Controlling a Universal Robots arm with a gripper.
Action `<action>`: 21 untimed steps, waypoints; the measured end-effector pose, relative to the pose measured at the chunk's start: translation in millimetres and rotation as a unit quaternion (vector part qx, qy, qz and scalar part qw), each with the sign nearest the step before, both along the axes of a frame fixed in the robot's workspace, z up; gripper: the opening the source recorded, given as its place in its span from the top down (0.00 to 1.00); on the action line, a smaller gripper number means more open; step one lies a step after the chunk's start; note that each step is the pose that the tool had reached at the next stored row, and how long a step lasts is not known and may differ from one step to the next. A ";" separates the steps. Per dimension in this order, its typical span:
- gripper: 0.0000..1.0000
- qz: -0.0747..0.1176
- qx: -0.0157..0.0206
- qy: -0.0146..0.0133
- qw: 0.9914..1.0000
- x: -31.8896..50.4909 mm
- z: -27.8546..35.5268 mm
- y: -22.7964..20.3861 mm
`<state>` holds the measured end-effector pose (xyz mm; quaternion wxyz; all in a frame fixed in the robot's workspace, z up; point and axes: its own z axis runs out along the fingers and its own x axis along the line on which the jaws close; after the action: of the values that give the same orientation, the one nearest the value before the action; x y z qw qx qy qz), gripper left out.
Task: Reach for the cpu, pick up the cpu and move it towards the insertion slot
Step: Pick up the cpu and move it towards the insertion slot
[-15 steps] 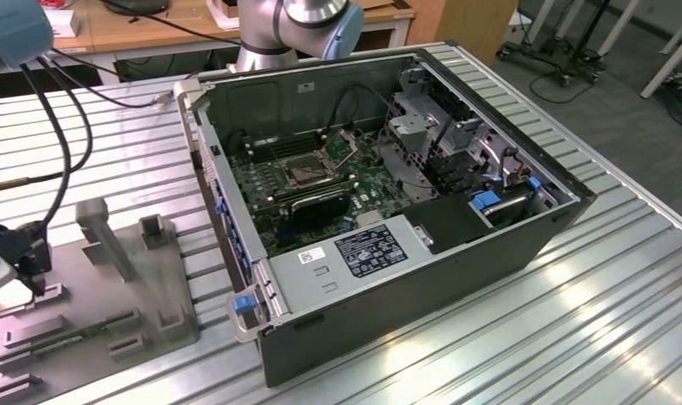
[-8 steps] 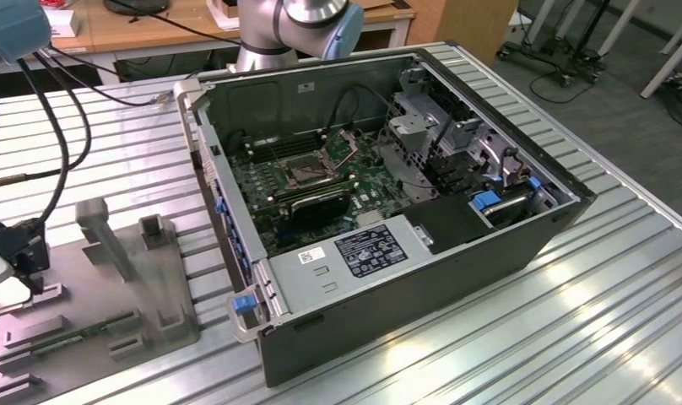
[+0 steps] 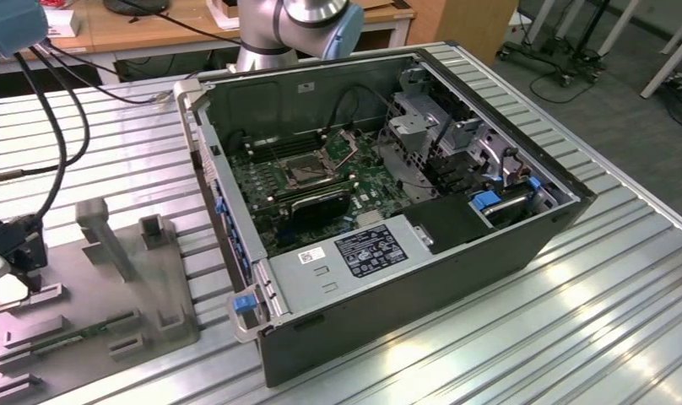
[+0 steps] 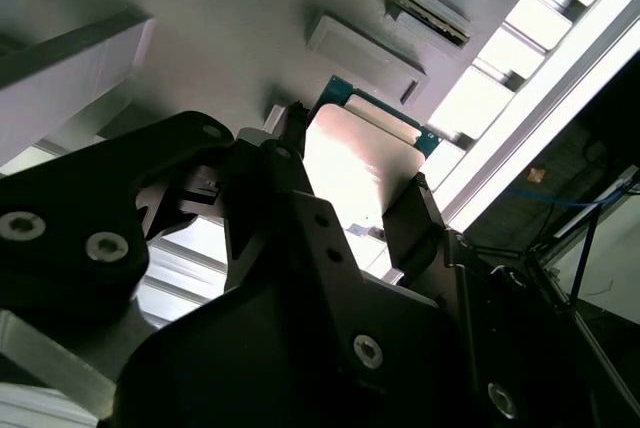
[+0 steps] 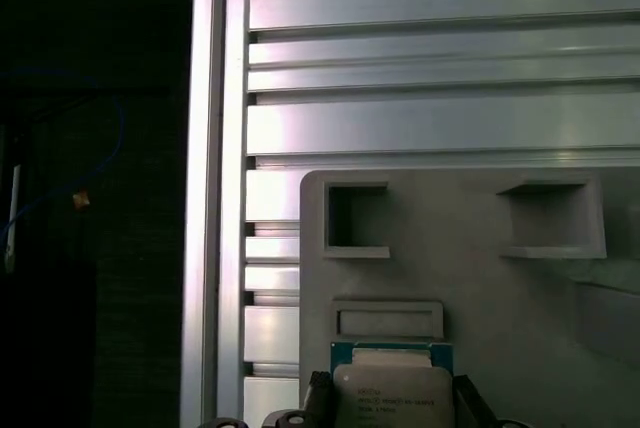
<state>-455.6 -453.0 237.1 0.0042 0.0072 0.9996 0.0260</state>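
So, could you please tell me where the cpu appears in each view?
Exterior view: hidden under the gripper, at the grey fixture on the exterior view's left.
Second wrist view: cpu between the gripper's fingers, beside a rectangular block.
First wrist view: cpu beside that block.
Shared landmark: the grey fixture.

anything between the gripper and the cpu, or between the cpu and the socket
Nothing visible between the gripper and the cpu held in its fingers. Toward the insertion slot, the open case's wall rises between fixture and slot.
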 end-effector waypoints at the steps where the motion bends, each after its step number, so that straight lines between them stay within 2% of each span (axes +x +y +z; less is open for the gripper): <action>1: 0.45 0.000 0.000 0.000 1.000 0.0 0.8 0.0; 21: 0.45 0.000 0.000 0.000 1.000 0.0 20.8 0.0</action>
<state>-455.6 -453.0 257.9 0.0042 0.0072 0.9996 0.0263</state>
